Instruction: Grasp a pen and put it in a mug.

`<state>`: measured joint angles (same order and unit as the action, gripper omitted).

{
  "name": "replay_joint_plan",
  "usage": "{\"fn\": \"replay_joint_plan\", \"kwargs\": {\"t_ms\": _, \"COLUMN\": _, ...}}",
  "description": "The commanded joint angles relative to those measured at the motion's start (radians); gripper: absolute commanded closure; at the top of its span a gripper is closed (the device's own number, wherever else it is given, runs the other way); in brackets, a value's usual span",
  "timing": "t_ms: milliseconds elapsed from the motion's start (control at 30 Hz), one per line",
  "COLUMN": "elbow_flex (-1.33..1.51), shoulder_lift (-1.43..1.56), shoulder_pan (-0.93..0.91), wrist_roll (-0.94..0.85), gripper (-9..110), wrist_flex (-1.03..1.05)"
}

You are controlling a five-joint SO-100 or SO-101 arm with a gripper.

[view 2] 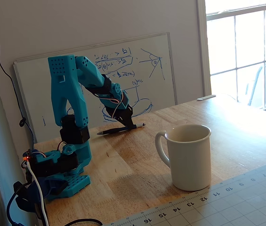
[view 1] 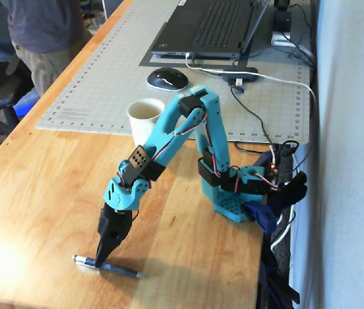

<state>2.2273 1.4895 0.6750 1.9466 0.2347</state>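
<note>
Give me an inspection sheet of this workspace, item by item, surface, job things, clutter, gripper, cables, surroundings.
Surface: wooden table, cutting mat at the far end.
Job's things: pen flat on the wood; mug upright by the mat edge, apart from the pen.
Clutter: laptop, mouse.
Gripper: gripper pointing down, closed around the pen near its silvery end.
Cables: white cable across the mat; wires at the arm's base.
Surroundings: whiteboard, window, a person standing.

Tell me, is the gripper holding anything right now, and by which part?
The gripper looks shut on the pen near its silvery end, though the pen lies flat on the table, not lifted.
</note>
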Motion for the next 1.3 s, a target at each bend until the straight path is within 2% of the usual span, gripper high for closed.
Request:
{"fn": "replay_joint_plan", "kwargs": {"t_ms": 0, "elbow_flex": -0.043, "shoulder_lift": 0.091, "shoulder_pan": -0.009, "wrist_roll": 0.006, "gripper": 98, "wrist_flex": -0.009}}
{"fn": "replay_joint_plan", "kwargs": {"t_ms": 100, "elbow_flex": -0.044, "shoulder_lift": 0.091, "shoulder_pan": -0.011, "wrist_roll": 0.006, "gripper": 101, "wrist_flex": -0.011}}
{"fn": "replay_joint_plan", "kwargs": {"t_ms": 700, "elbow_flex": -0.052, "shoulder_lift": 0.11, "shoulder_pan": -0.009, "wrist_roll": -0.008, "gripper": 100, "wrist_flex": -0.009}}
{"fn": "replay_joint_plan", "kwargs": {"t_ms": 1100, "elbow_flex": -0.057, "shoulder_lift": 0.342, "shoulder_pan": -0.044, "wrist_roll": -0.011, "gripper": 100, "wrist_flex": -0.018}}
{"fn": "replay_joint_plan", "kwargs": {"t_ms": 1267, "elbow_flex": -0.038, "shoulder_lift": 0.477, "shoulder_pan": -0.114, "wrist_roll": -0.147, "gripper": 100, "wrist_flex": -0.018}}
